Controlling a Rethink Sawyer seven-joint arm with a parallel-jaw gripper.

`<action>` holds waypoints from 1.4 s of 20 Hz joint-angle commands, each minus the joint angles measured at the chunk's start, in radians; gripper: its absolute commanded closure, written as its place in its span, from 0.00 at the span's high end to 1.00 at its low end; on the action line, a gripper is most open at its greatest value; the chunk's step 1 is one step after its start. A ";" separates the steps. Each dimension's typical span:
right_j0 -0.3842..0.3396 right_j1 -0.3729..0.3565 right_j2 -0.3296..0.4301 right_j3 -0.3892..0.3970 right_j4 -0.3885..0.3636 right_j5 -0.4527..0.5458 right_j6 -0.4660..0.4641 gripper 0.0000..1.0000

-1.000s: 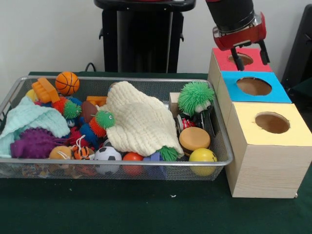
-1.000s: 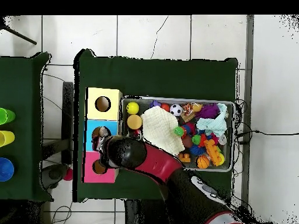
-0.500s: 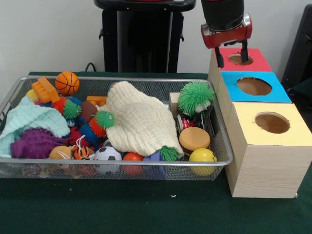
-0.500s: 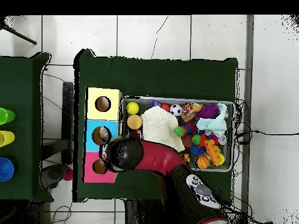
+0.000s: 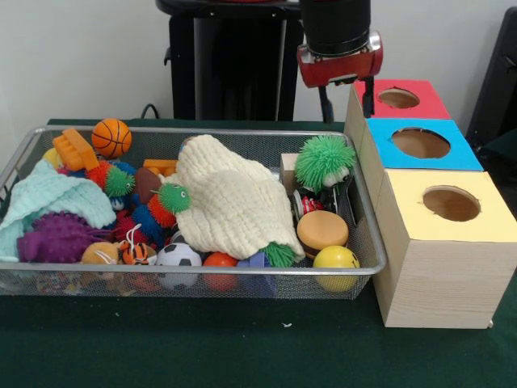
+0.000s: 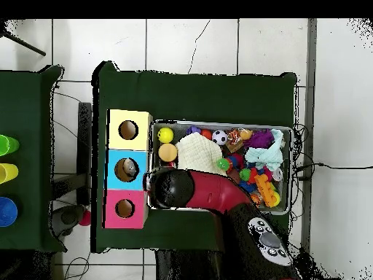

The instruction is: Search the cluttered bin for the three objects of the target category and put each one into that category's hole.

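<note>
Above the wire-mesh bin's (image 5: 367,242) far right corner, my claw (image 5: 347,95) hangs with its two fingers spread and nothing between them, beside the red-topped box (image 5: 420,103). I see a pale lump inside the blue-topped box's hole (image 6: 128,169). A cream knitted cloth (image 5: 234,202) covers much of the toy clutter.
</note>
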 commanded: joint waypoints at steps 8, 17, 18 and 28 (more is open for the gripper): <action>-0.062 0.055 -0.083 -0.169 -0.319 -0.055 -0.044 1.00; -0.031 0.128 -0.126 -0.238 -0.509 -0.158 0.019 1.00; -0.026 0.132 -0.129 -0.245 -0.529 -0.172 0.023 1.00; 0.041 0.185 -0.201 -0.304 -0.618 -0.271 0.076 1.00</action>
